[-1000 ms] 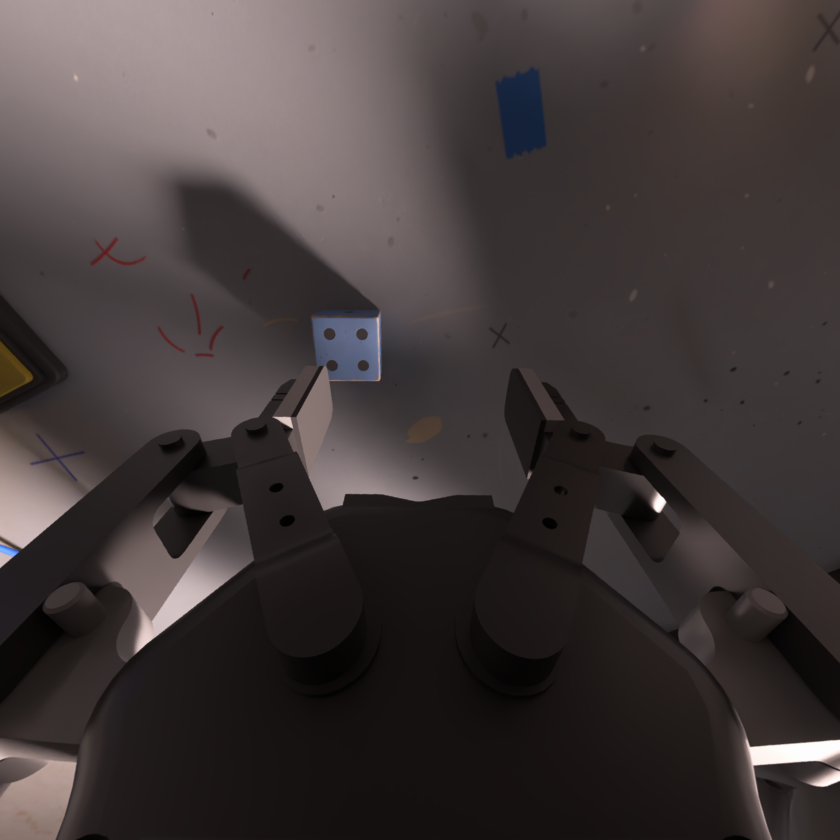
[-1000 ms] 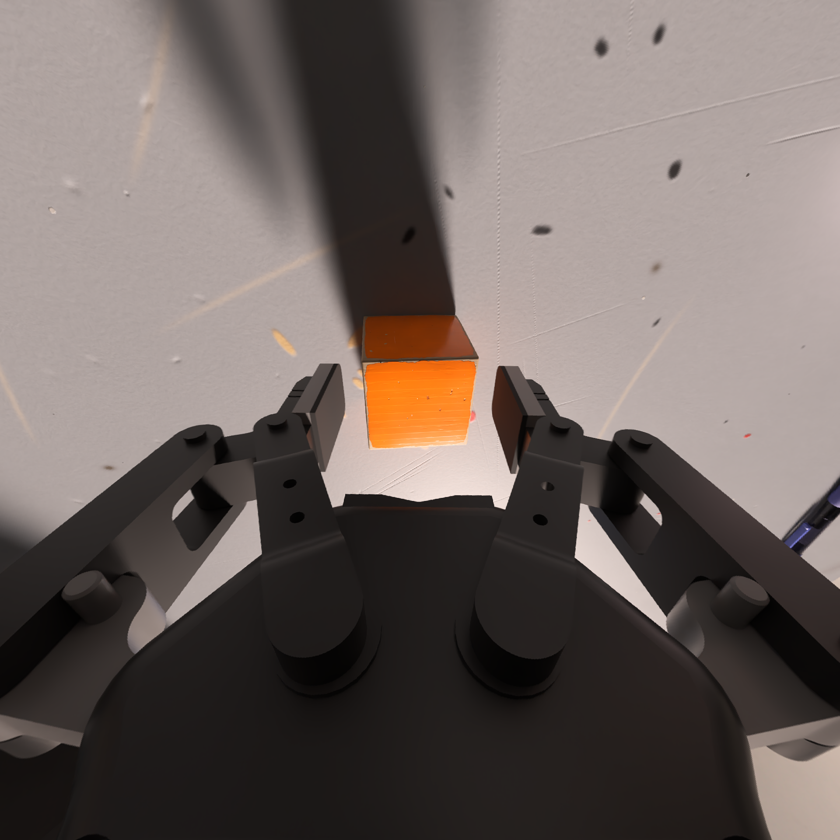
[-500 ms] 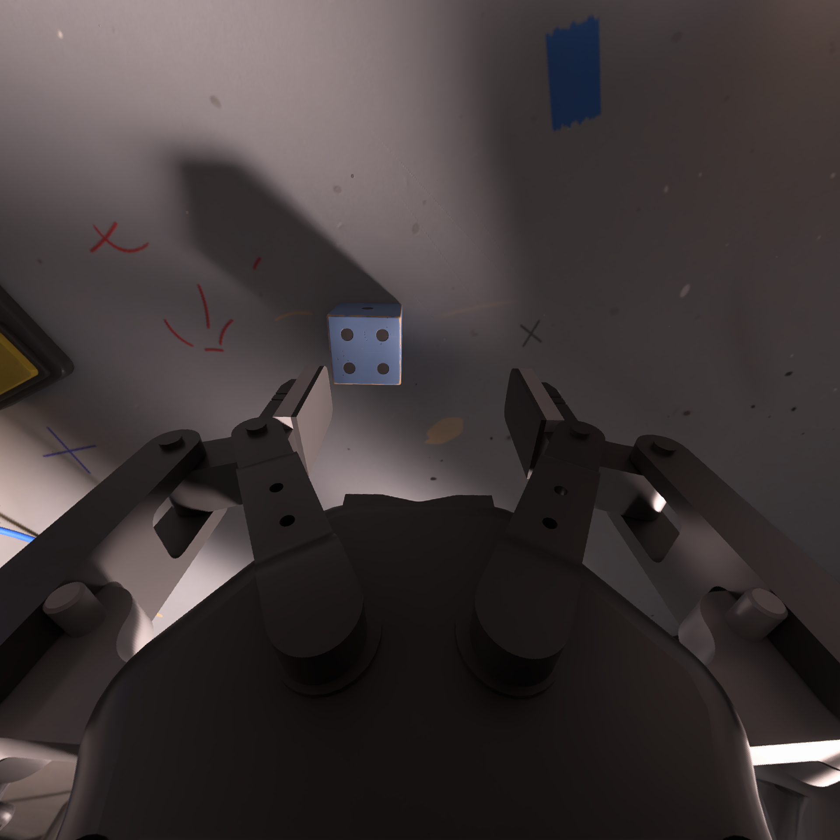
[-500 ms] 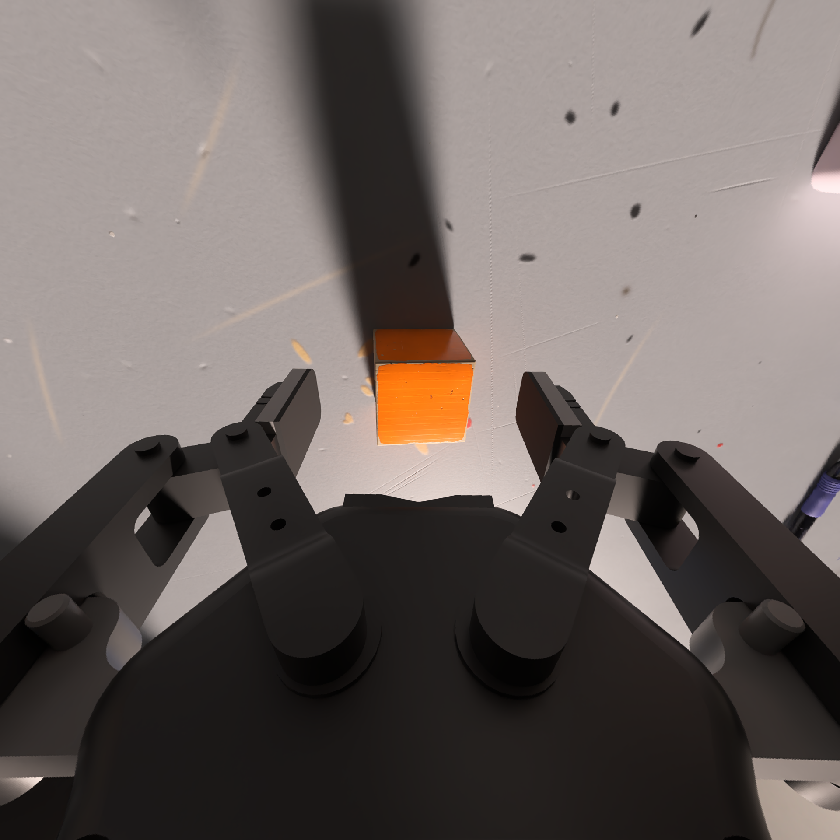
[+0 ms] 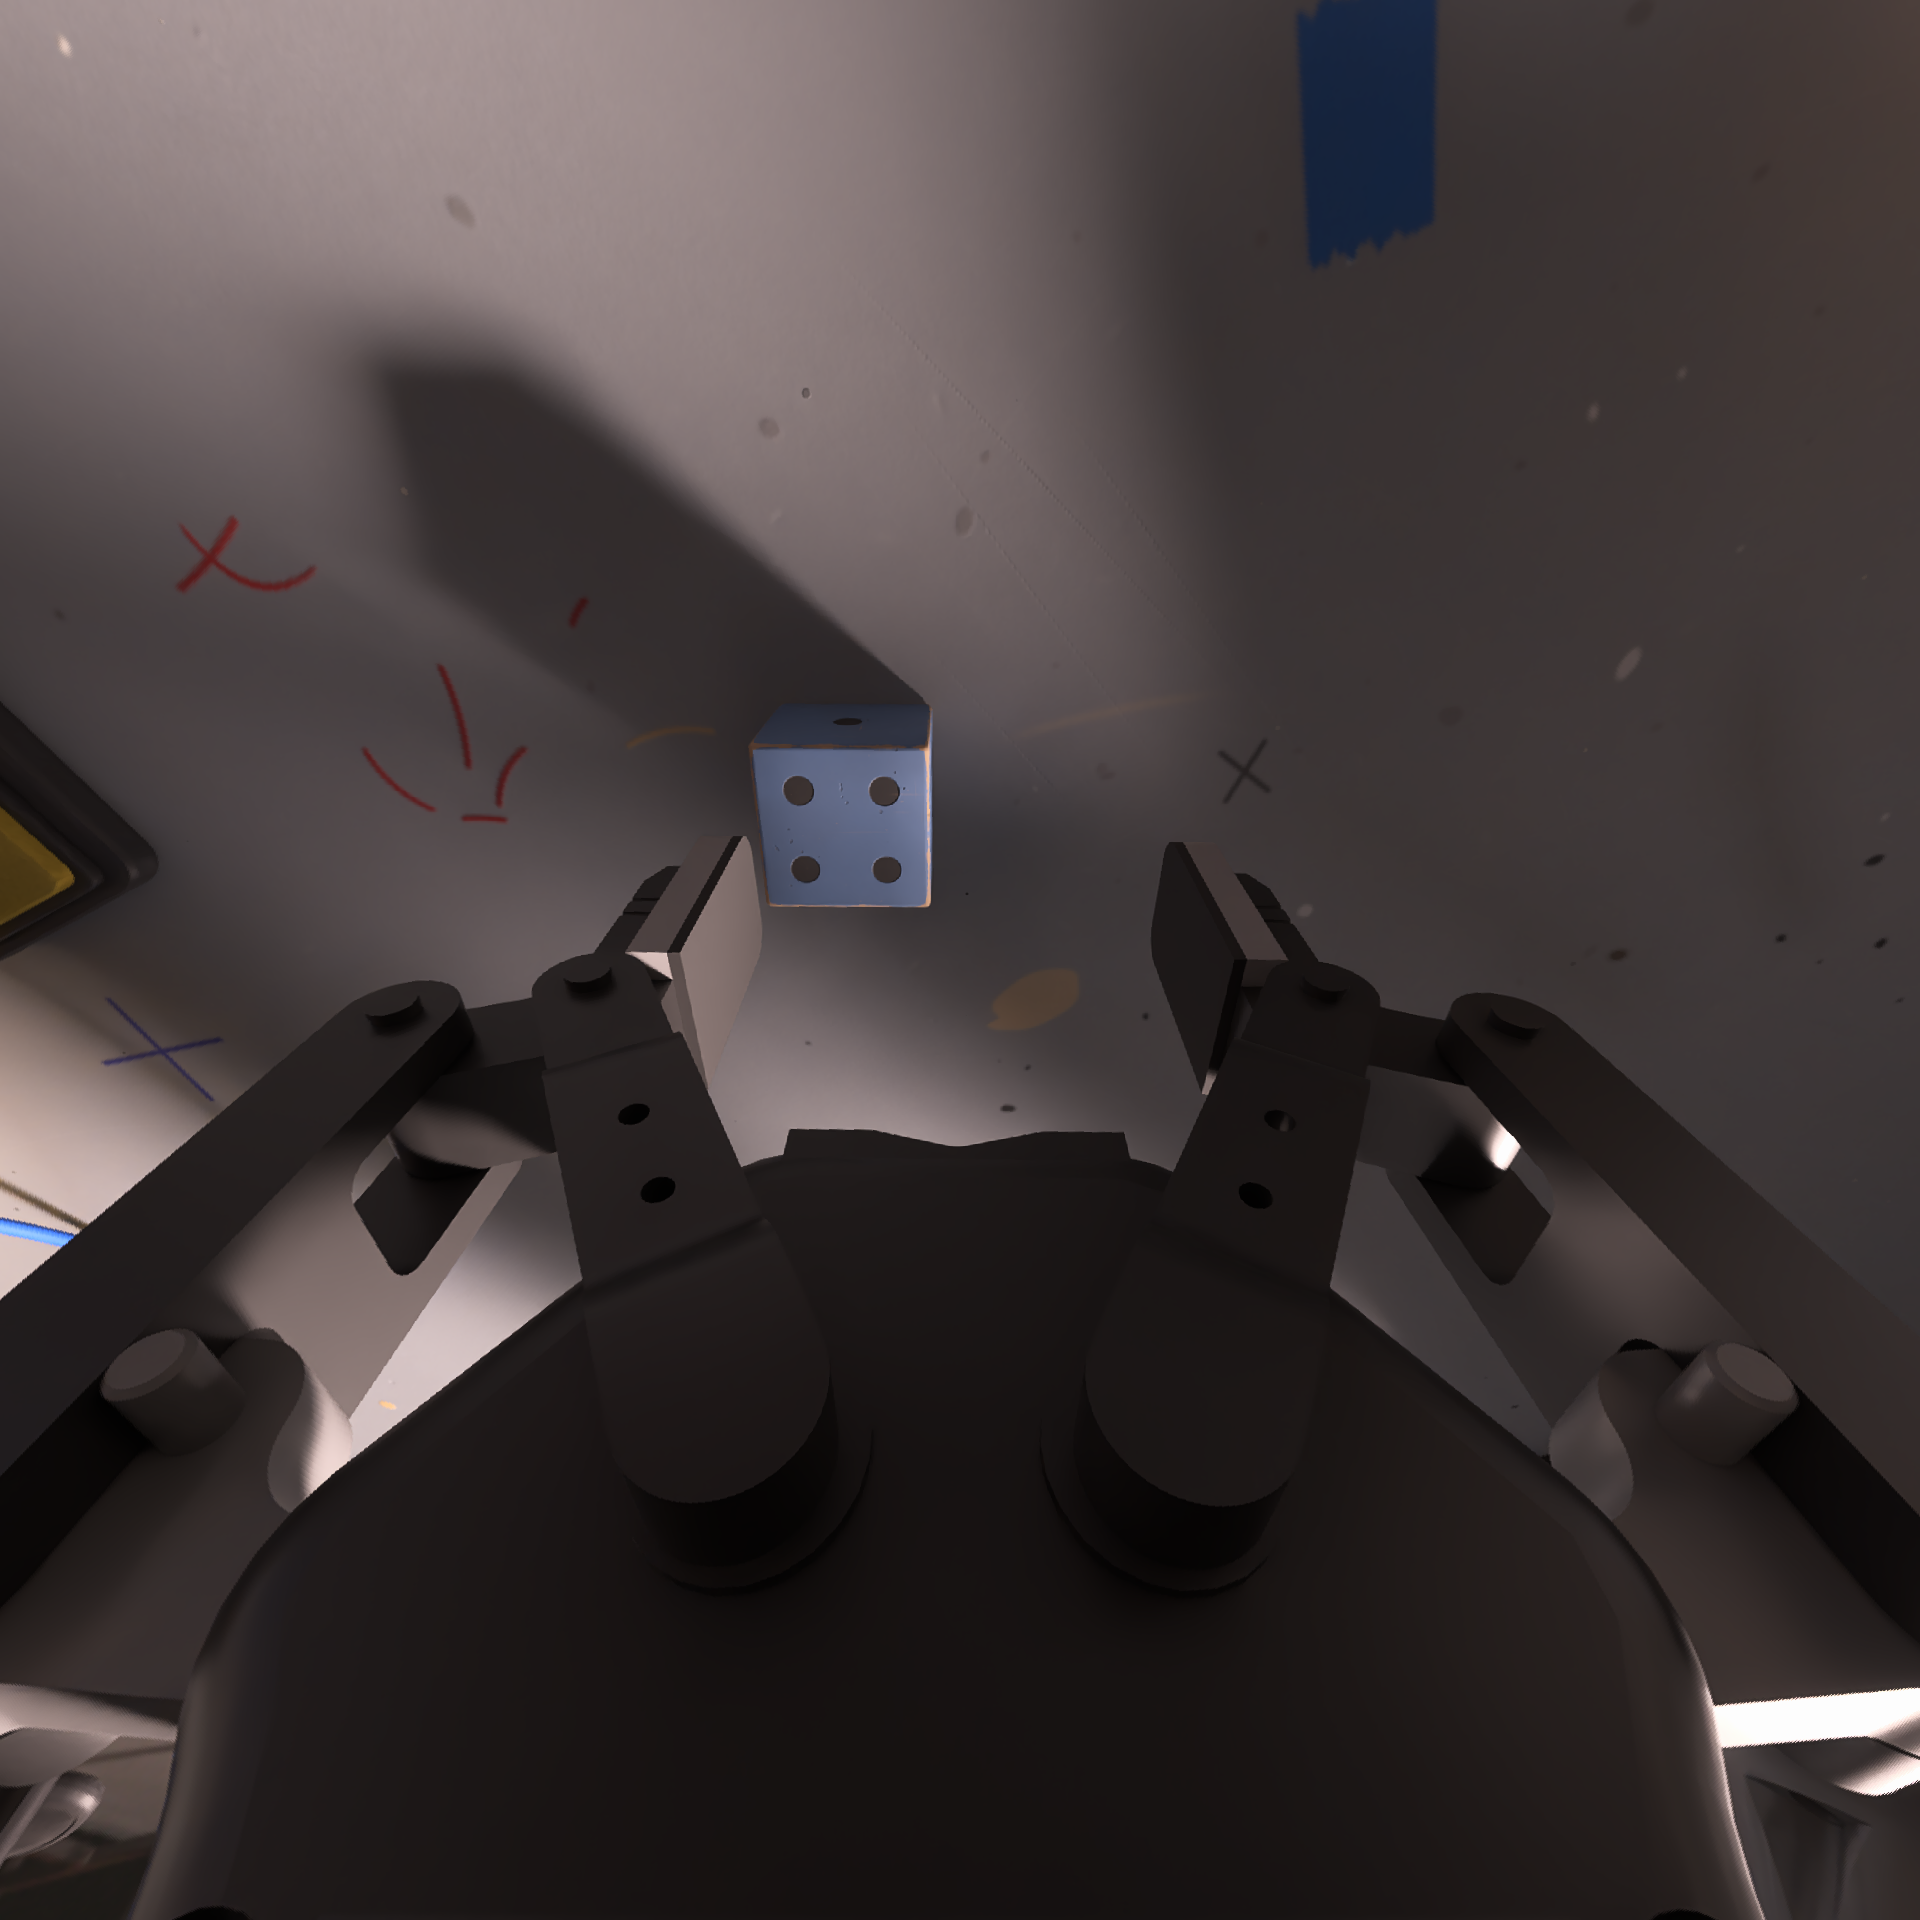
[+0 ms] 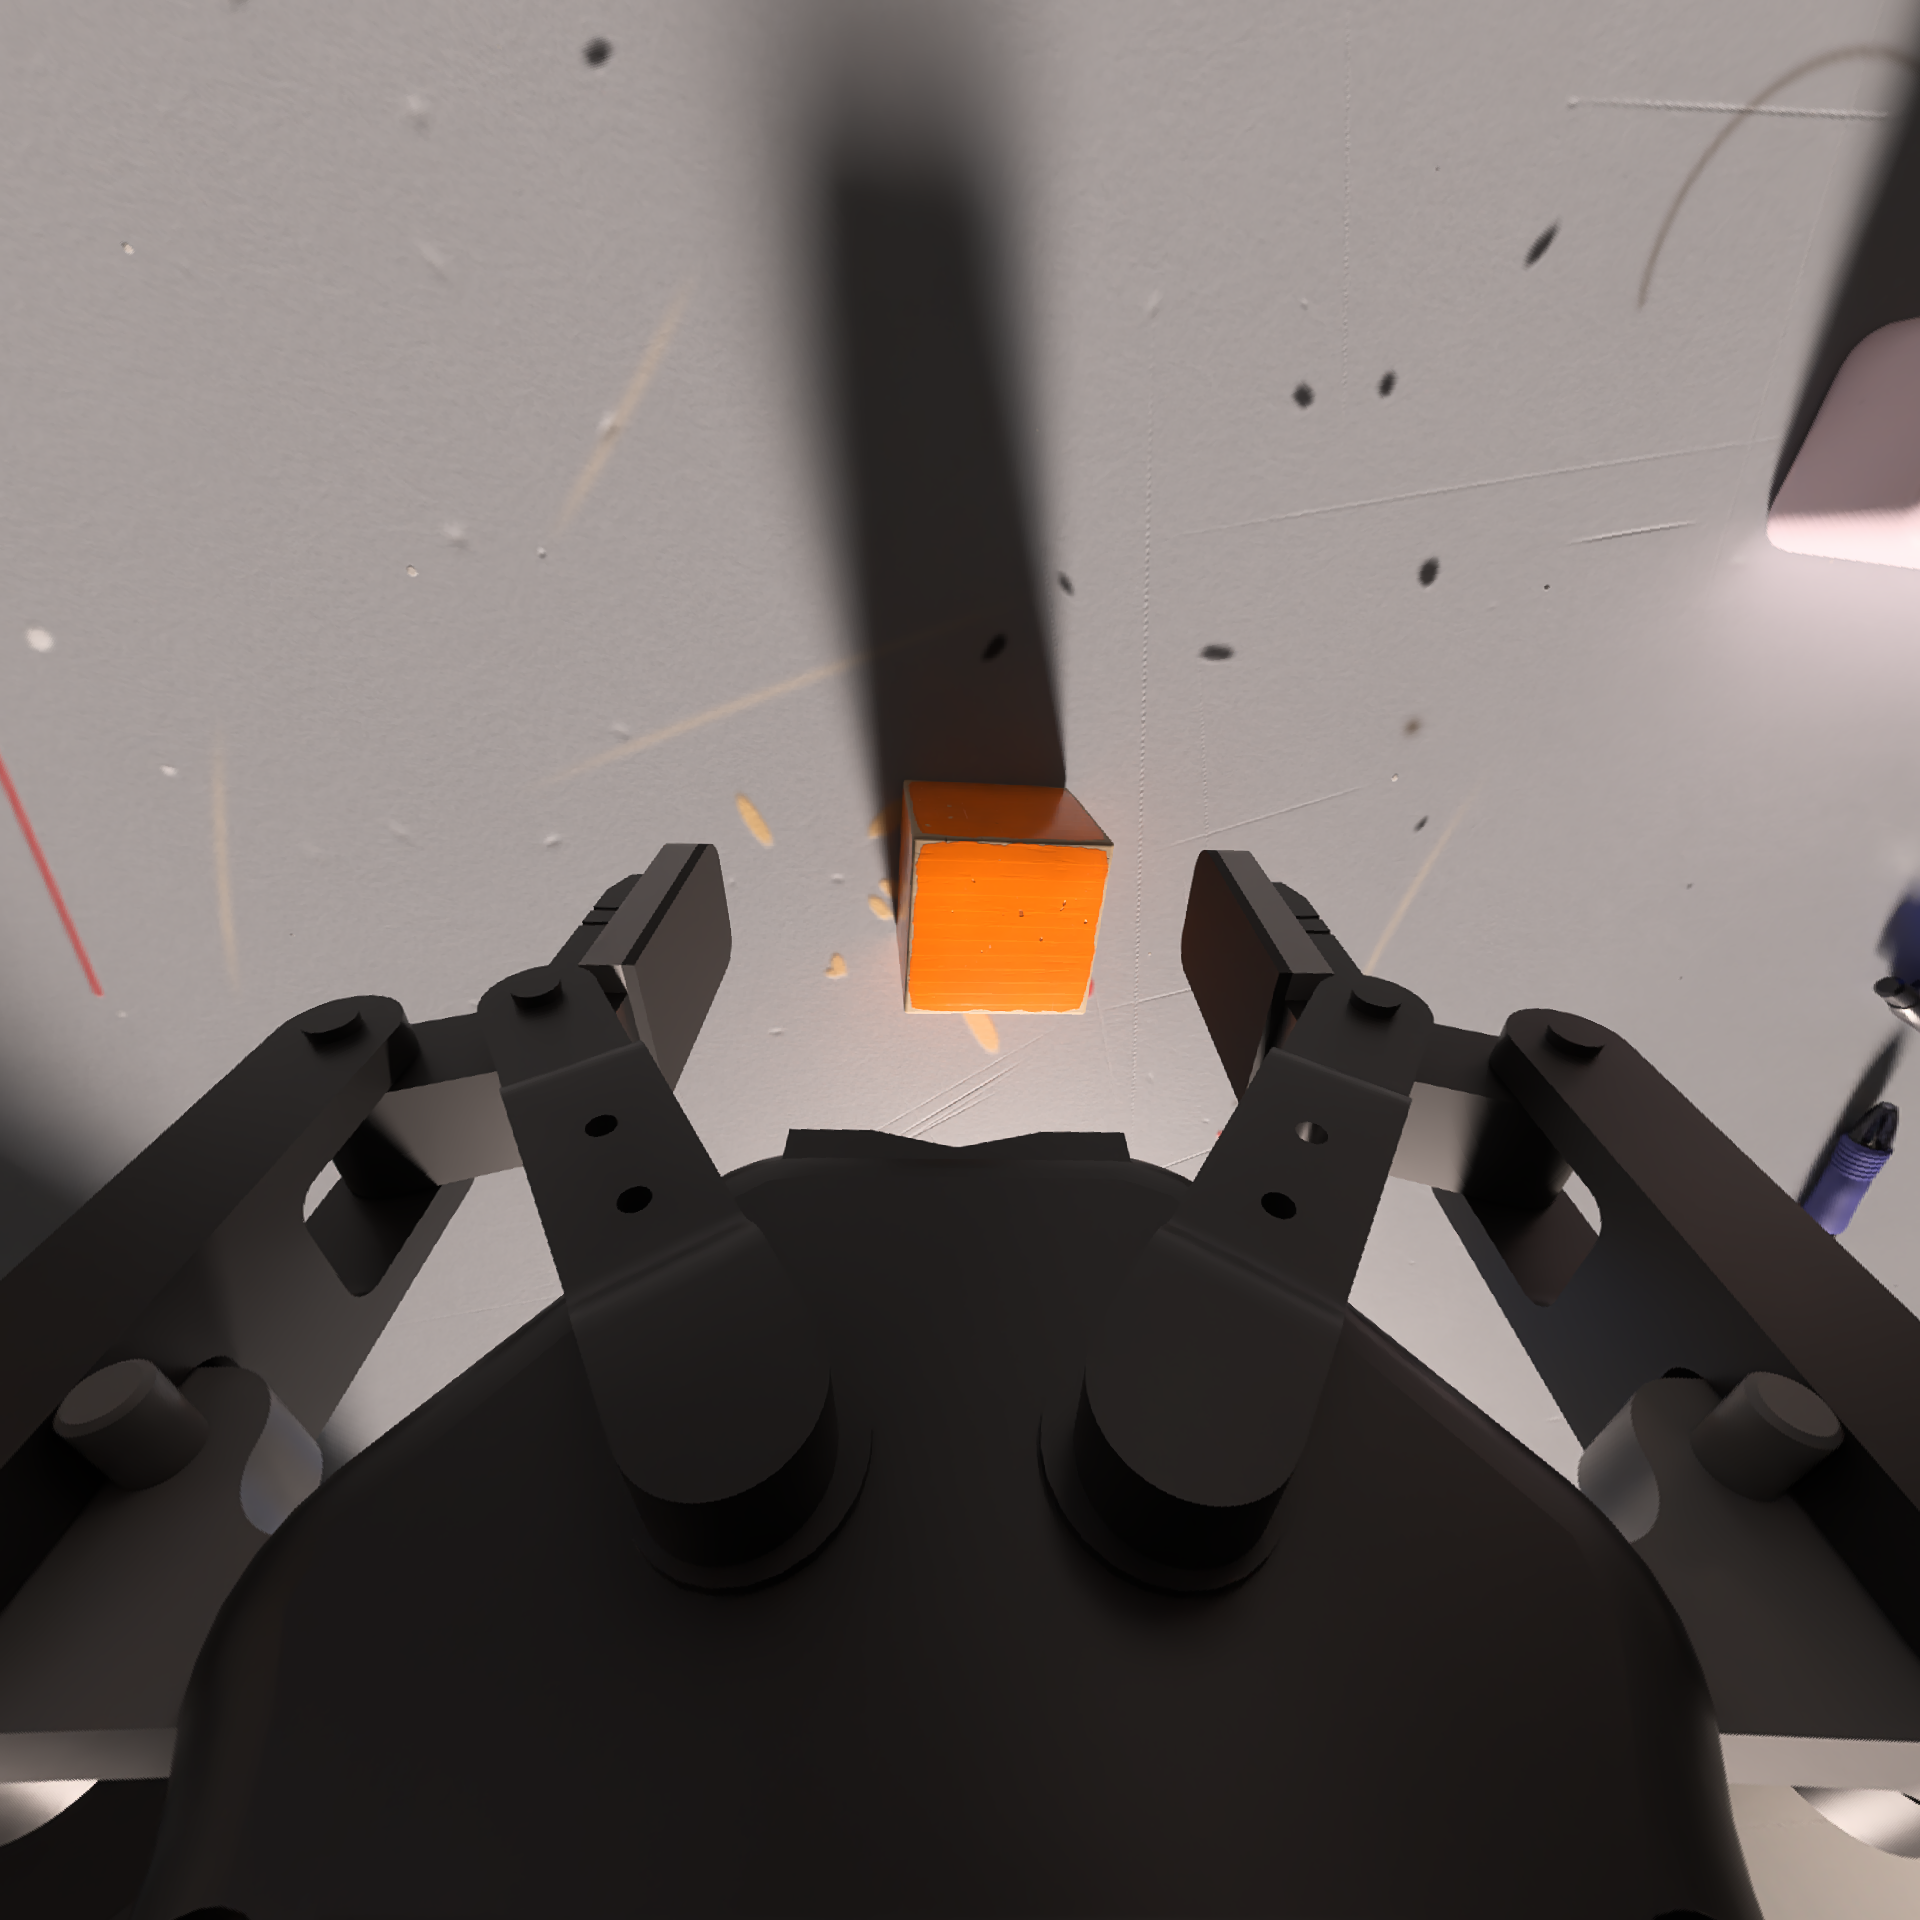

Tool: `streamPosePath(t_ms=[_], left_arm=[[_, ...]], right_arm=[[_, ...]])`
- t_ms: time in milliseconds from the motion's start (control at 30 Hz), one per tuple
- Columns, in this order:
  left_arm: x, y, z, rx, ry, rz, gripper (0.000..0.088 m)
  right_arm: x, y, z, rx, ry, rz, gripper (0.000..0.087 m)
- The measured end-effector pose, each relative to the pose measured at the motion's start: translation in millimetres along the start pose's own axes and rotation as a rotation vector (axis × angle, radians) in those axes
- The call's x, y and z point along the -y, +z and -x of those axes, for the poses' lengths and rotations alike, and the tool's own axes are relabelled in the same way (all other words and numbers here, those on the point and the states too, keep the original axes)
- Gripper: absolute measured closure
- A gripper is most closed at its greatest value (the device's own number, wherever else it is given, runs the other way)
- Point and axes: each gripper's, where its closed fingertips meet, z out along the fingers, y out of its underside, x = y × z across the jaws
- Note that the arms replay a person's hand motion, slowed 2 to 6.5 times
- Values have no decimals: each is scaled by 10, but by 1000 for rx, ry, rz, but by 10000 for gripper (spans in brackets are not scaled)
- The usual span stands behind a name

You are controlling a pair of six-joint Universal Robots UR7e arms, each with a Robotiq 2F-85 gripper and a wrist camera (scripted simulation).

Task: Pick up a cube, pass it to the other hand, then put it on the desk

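Note:
In the left wrist view a pale blue cube (image 5: 842,821) with round dark pips, like a die, rests on the grey desk (image 5: 1039,416). My left gripper (image 5: 951,935) is open and empty above the desk, with the cube just beyond its left fingertip (image 5: 717,914). In the right wrist view an orange cube (image 6: 1003,914) rests on the desk (image 6: 416,416). My right gripper (image 6: 956,935) is open and empty above it, with the cube beyond the gap between the fingertips, nearer the right one.
A strip of blue tape (image 5: 1366,125) lies on the desk at the top of the left wrist view. A black and yellow object (image 5: 42,862) sits at the left edge. Red and blue pen marks cover the desk. A blue-tipped tool (image 6: 1860,1143) and a pale object (image 6: 1860,457) lie at the right.
My right gripper has opened slightly wider and drawn back up from the orange cube, which stays on the desk. My left gripper stays open; the blue cube has shifted right in its view.

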Motion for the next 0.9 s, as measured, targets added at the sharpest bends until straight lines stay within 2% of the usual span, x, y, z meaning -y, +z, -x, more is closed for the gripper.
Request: streamPosePath(t_ms=[367,900], left_arm=[[13,83,8,0,-5,30,193],[7,183,110,47,-29,73,181]], right_arm=[[39,-80,46,5,-23,-30,112],[72,-149,116,8,-60,-56,117]])
